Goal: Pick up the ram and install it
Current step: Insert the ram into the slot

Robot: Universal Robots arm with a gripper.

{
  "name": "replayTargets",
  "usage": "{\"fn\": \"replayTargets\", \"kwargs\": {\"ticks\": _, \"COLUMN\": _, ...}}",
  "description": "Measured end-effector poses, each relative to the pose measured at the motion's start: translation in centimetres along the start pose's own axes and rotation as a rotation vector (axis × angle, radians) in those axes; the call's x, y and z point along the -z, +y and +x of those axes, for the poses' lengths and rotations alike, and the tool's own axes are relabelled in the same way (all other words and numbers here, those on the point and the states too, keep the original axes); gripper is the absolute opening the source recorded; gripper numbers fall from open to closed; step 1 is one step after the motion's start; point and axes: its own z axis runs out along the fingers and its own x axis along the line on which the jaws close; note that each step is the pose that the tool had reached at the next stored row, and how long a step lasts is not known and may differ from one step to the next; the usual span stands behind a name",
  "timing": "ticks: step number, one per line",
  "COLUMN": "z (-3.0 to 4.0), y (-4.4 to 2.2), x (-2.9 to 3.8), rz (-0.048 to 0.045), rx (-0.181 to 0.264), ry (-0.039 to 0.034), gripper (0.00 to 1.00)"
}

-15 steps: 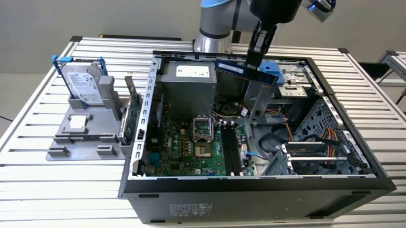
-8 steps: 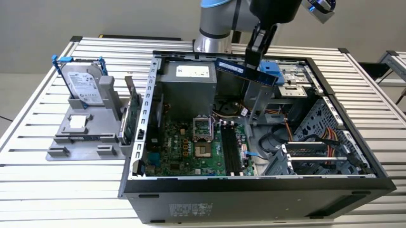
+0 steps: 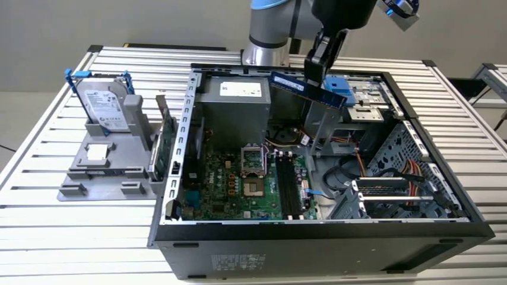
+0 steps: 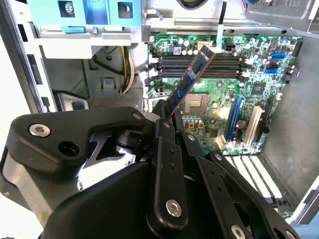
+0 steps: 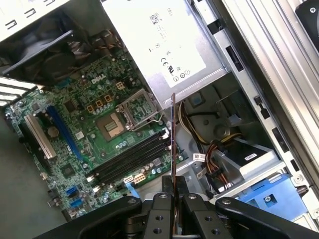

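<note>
One ram [image 3: 291, 82] sits clamped in the pincer [image 3: 315, 78], upper centre of the exterior view, over the open case [image 3: 317, 249]. We judge pickup done; installing needs alignment with the slots [image 3: 287, 187].

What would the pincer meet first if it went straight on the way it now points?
The pincer holds the ram, which would touch first. In the second wrist view it aims at the cables beside the black memory slots on the green board, nothing between; depth is unclear, so only probably.
</note>
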Motion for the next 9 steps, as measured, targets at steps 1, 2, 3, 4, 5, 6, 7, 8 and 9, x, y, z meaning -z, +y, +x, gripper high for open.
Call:
{"fn": "replayTargets", "kwargs": {"ticks": 1, "z": 0.00, "y": 0.00, "x": 0.00, "rz": -0.0001, "rx": -0.005, "ry": -0.0001, "gripper": 0.00}}
{"fn": "replayTargets", "kwargs": {"ticks": 2, "z": 0.01, "y": -0.02, "x": 0.00, "rz": -0.0003, "rx": -0.010, "ry": -0.0003, "gripper": 0.00}}
{"fn": "replayTargets", "kwargs": {"ticks": 3, "z": 0.02, "y": -0.03, "x": 0.00, "rz": -0.0005, "rx": -0.015, "ry": -0.0005, "gripper": 0.00}}
{"fn": "replayTargets", "kwargs": {"ticks": 4, "z": 0.04, "y": -0.05, "x": 0.00, "rz": -0.0006, "rx": -0.020, "ry": -0.0007, "gripper": 0.00}}
{"fn": "replayTargets", "kwargs": {"ticks": 5, "z": 0.06, "y": -0.07, "x": 0.00, "rz": -0.0008, "rx": -0.026, "ry": -0.0007, "gripper": 0.00}}
{"fn": "replayTargets", "kwargs": {"ticks": 6, "z": 0.09, "y": -0.09, "x": 0.00, "rz": -0.0010, "rx": -0.031, "ry": -0.0010, "gripper": 0.00}}
{"fn": "replayTargets", "kwargs": {"ticks": 7, "z": 0.12, "y": -0.12, "x": 0.00, "rz": -0.0011, "rx": -0.036, "ry": -0.0011, "gripper": 0.00}}
{"fn": "replayTargets", "kwargs": {"ticks": 8, "z": 0.16, "y": -0.15, "x": 0.00, "rz": -0.0012, "rx": -0.041, "ry": -0.0013, "gripper": 0.00}}
{"fn": "replayTargets", "kwargs": {"ticks": 9, "z": 0.20, "y": -0.18, "x": 0.00, "rz": -0.0014, "rx": -0.045, "ry": -0.0014, "gripper": 0.00}}
